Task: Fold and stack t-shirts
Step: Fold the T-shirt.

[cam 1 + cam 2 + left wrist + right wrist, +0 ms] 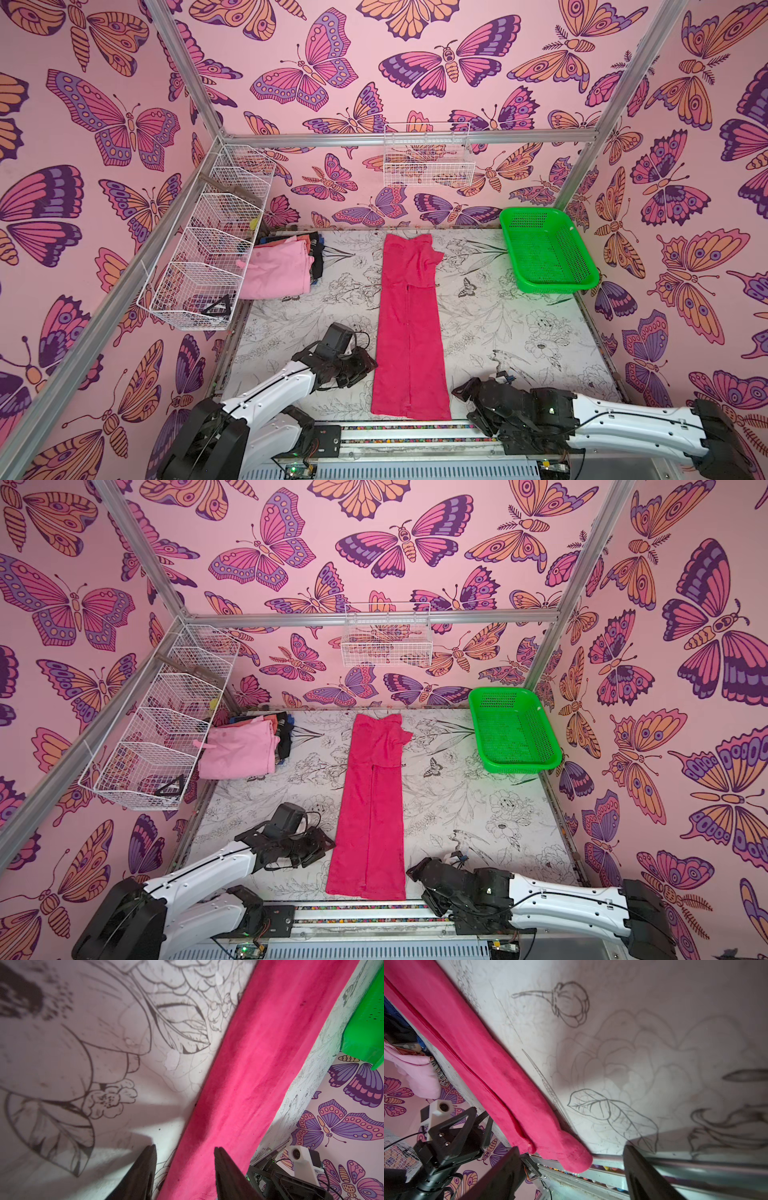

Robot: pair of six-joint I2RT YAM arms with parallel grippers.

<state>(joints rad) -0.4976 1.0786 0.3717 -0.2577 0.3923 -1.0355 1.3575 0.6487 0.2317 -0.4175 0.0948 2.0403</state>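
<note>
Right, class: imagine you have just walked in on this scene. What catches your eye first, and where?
The butterfly wallpaper covers every wall. On the table a crimson pair of trousers folded into a long narrow strip runs down the middle. A bright green basket sits in the far right corner, opposite a pile topped by a light pink t-shirt at the far left.

Your left arm (274, 386) at the lower left of the frame and right arm (623, 409) at the lower right both wear glossy white shells over black joints, thin black cables (642, 419) running along them, matte black jaws, and a white camera housing (440, 1108) on a black bracket (454, 1124) with silver screws (440, 1134).
</note>
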